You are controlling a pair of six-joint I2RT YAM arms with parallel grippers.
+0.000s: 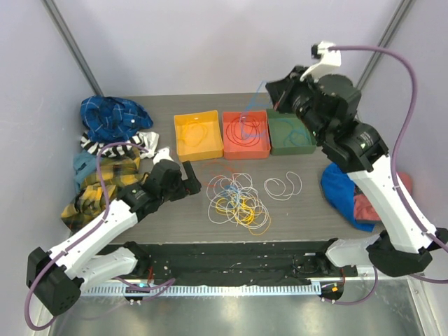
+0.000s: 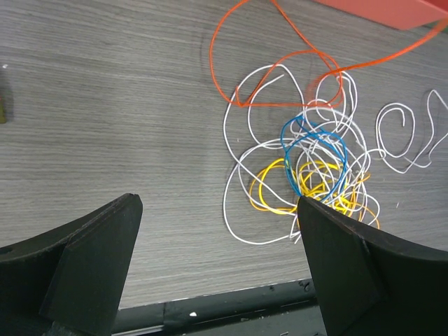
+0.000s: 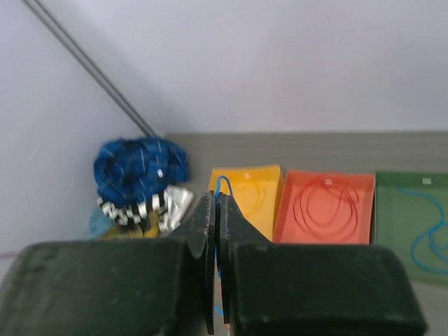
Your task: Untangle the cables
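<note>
The cables (image 1: 238, 199) lie in a loose knot on the table (image 1: 301, 217) in front of three trays, with white, yellow, orange and blue loops crossing one another and one white loop (image 1: 283, 185) lying apart to the right. They look thin, light and springy, so lifting one will probably drag its neighbours along. They also look smooth enough to slip unless pinched squarely on the strand. The best hold is probably an outer bend that stands clear of the heap, such as the orange loop (image 2: 280, 70) on the far side. The left pincer (image 2: 217, 210) stands wide apart and empty, low over the table just beside the knot. The right pincer (image 3: 215, 199) hangs high above the trays, its fingers pressed together on a blue cable (image 3: 221, 183). The overhead view gives that strand only as a faint line dropping toward the red tray (image 1: 246, 154). The right wrist view shows it plainly between the fingers, and also a blue loop in the green tray (image 3: 388, 231), a red one in the red tray and a yellow one in the yellow tray (image 3: 266, 175). Only the left wrist view is close enough to judge which strand lies over which — blue appears to ride on top of yellow and white.
</note>
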